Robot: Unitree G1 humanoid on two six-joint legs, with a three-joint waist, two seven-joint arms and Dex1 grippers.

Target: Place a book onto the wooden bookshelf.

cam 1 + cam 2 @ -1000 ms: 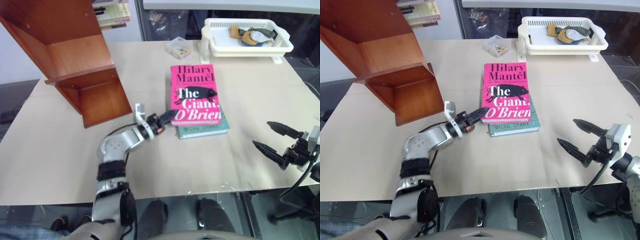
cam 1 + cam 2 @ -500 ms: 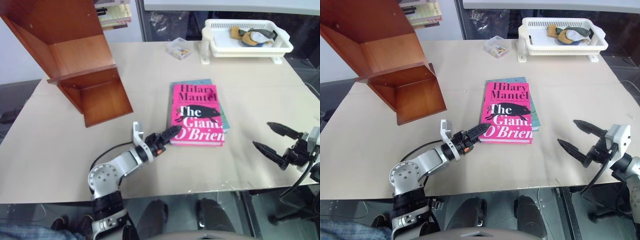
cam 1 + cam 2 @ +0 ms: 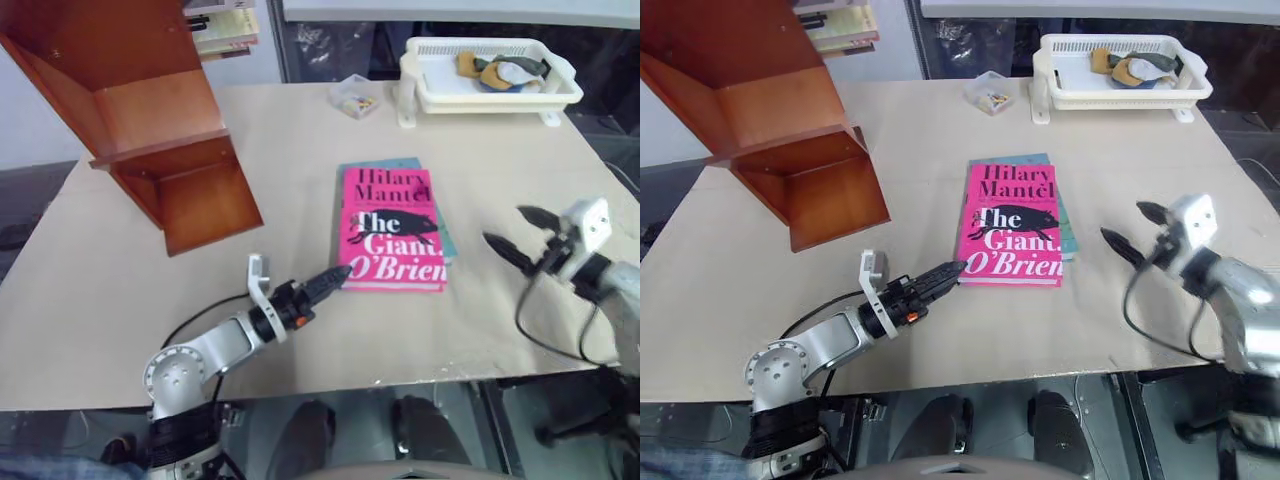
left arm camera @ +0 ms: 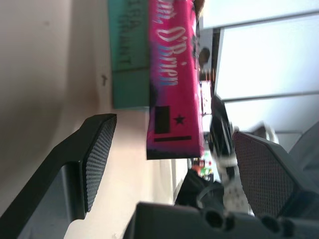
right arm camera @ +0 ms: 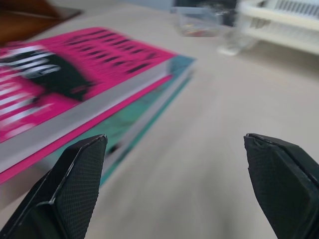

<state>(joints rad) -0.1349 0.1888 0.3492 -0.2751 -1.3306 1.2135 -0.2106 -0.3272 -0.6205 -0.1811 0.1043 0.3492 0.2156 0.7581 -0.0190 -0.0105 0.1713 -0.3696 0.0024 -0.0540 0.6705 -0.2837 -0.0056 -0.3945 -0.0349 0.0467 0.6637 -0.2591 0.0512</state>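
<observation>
Pink book slid toward front edge of table, left pincer (image 3: 335, 277) released book (image 3: 394, 228), right pincer (image 3: 516, 232) nearer

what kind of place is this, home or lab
Probably a lab or workroom test setup: a bare table holds a small wooden bookshelf, two stacked books, and a white basket tray of odds and ends.

We see a bright pink book (image 3: 394, 229) with a black animal, a teal book (image 3: 445, 240) beneath, a reddish-brown bookshelf (image 3: 150, 130), a beige surface (image 3: 120, 290), a white basket (image 3: 490, 90).
</observation>
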